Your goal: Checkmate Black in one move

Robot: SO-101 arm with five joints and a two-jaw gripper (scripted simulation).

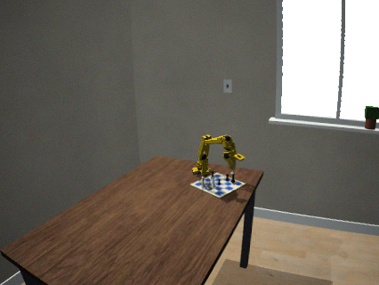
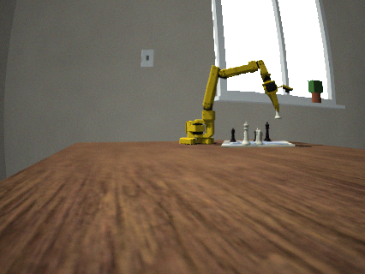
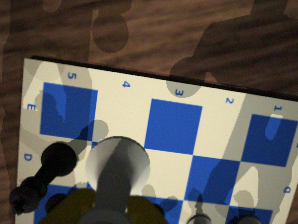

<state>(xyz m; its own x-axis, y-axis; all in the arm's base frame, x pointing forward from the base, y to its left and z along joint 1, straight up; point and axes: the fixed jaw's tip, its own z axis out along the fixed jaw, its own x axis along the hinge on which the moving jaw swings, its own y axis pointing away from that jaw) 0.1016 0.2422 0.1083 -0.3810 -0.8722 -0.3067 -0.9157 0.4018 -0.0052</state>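
Dark brown wood surface (image 1: 133,214) w/ visible grain, satin sheen. Matt board (image 3: 172,125), cream & blue squares, flat like printed card. Held white piece (image 3: 117,162) smooth, matt, plastic-like; black pieces (image 3: 55,162) smooth w/ slight gloss. Yellow arm (image 2: 211,90) looks like hard plastic, semi-matt, black joints. Wall (image 1: 67,89) grey, matt paint.
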